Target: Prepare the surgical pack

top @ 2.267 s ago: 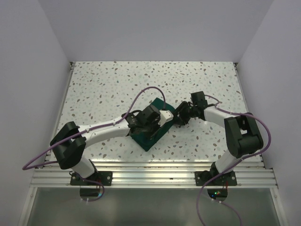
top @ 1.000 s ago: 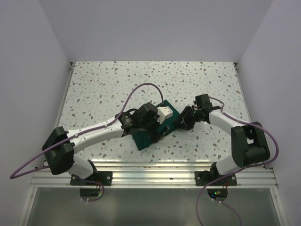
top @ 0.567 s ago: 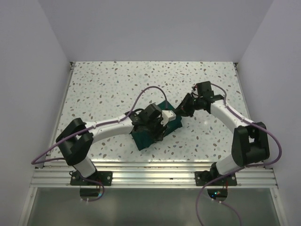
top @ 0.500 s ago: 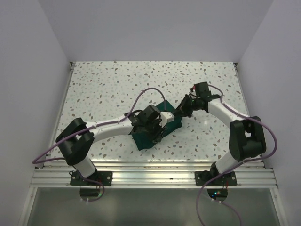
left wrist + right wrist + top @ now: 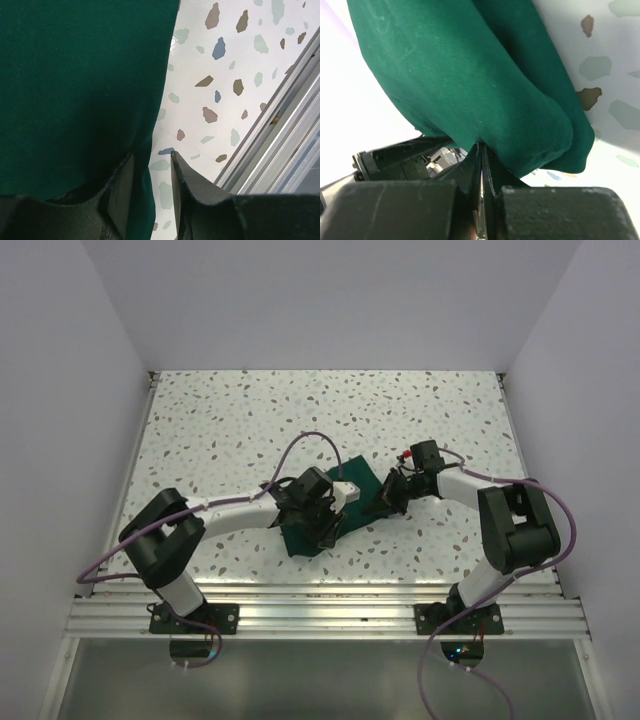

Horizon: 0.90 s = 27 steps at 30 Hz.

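Observation:
The surgical pack shows only as a dark green drape bundle [image 5: 302, 536] in the middle of the speckled table [image 5: 250, 420]; its contents are hidden. My left gripper [image 5: 325, 520] sits on the bundle's near side. In the left wrist view the drape [image 5: 75, 75] fills the left, and its edge fold runs between the part-open jaws of the left gripper [image 5: 151, 155]. My right gripper [image 5: 384, 502] is at the bundle's right end. In the right wrist view the right gripper [image 5: 482, 146] is shut, pinching a puckered fold of the drape [image 5: 470, 75], raised off the table.
An aluminium rail [image 5: 320, 595] runs along the table's near edge and shows close by in the left wrist view [image 5: 280, 130]. White walls [image 5: 90, 390] enclose the table on three sides. Purple cables [image 5: 300, 440] loop from both arms.
The right gripper has closed on the drape, the left has part opened from nearly shut. The right gripper came back down and left to the bundle's right end. The bundle shifted slightly.

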{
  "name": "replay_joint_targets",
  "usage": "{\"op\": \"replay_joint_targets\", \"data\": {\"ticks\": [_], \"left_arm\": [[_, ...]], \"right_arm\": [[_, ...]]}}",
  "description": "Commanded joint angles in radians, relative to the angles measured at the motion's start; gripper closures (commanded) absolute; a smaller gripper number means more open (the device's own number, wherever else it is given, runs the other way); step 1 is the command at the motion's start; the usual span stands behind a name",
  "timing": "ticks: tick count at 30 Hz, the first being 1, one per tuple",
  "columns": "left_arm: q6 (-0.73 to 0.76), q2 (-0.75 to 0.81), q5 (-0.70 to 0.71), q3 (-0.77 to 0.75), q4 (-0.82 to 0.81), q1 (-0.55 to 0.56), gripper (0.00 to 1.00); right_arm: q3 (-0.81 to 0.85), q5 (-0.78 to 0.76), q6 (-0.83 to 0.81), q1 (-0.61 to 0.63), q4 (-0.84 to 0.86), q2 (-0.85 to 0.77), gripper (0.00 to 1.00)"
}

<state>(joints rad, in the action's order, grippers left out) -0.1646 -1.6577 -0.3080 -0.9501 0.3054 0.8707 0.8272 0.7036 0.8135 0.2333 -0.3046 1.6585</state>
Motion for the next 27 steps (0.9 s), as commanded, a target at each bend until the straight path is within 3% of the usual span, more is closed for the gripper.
{"op": "replay_joint_targets", "data": {"ticks": [1, 7, 17, 27], "left_arm": [[-0.007, -0.011, 0.036, 0.008, 0.021, -0.027, 0.6], [0.002, -0.04, 0.05, 0.005, 0.026, -0.076, 0.57], [0.031, -0.119, 0.003, -0.087, 0.032, -0.107, 0.55], [0.036, -0.16, -0.039, -0.102, 0.012, -0.147, 0.53]], "right_arm": [[0.001, -0.061, -0.076, 0.0, -0.048, 0.003, 1.0], [0.059, -0.104, -0.149, 0.0, -0.152, -0.026, 1.0], [0.029, -0.04, -0.174, 0.001, -0.129, -0.028, 1.0], [0.062, -0.013, -0.258, 0.0, -0.234, -0.069, 1.0]]}}
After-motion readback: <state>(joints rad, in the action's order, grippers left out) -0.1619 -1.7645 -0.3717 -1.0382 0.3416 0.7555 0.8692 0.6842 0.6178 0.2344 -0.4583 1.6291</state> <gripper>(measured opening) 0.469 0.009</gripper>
